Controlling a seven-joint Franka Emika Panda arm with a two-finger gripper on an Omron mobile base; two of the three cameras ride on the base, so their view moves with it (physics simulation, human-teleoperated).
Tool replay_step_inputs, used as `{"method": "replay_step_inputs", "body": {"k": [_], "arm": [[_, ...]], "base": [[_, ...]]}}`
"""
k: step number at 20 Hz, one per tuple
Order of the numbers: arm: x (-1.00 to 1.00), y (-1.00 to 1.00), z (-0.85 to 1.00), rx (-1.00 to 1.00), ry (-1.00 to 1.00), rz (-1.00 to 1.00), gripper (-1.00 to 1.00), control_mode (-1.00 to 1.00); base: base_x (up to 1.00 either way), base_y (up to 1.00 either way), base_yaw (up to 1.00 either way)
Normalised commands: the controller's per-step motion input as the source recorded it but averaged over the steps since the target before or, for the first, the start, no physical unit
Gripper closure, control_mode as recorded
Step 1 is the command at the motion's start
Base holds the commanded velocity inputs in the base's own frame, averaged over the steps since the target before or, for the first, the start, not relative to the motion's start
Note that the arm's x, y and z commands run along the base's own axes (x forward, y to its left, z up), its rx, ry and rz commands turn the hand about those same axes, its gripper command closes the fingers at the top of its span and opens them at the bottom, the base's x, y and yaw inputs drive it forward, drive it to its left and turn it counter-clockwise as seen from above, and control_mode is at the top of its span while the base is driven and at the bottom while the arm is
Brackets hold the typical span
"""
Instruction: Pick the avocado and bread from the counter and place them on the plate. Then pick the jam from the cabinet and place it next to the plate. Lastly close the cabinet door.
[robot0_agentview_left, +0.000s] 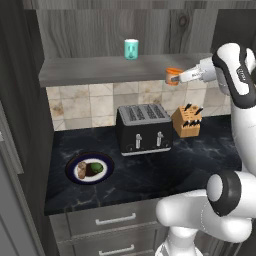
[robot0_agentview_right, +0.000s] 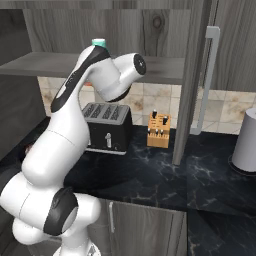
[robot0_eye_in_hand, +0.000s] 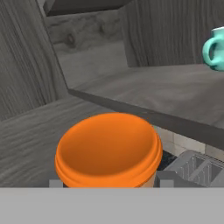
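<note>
The orange jam (robot0_agentview_left: 172, 76) hangs just off the front edge of the cabinet (robot0_agentview_left: 115, 70) shelf, with my gripper (robot0_agentview_left: 176, 76) shut on it from the right. In the hand view the jam's lid (robot0_eye_in_hand: 107, 148) sits between my finger tips, with the grey shelf behind it. On the left of the black counter (robot0_agentview_left: 150, 175) lies the plate (robot0_agentview_left: 75, 161), carrying the bread (robot0_agentview_left: 82, 170) and the avocado (robot0_agentview_left: 97, 168) side by side. The cabinet door (robot0_agentview_right: 192, 85) stands open, edge-on, with its silver handle (robot0_agentview_right: 210, 75) facing right.
A teal cup (robot0_agentview_left: 131, 49) stands on the shelf, left of the jam. A black toaster (robot0_agentview_left: 144, 128) and a wooden knife block (robot0_agentview_left: 186, 120) sit at the back of the counter below the jar. A roll of paper towels stands at the far right.
</note>
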Motion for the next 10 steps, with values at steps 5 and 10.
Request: {"method": "replay_step_inputs", "body": {"k": [5, 10], "arm": [[-0.19, 0.09, -0.16, 0.00, 0.00, 0.10, 1.00, -1.00], [-0.10, 0.13, -0.25, 0.00, 0.00, 0.08, 1.00, -1.00]], "base": [[0.00, 0.00, 0.00], [0.00, 0.00, 0.00]]}}
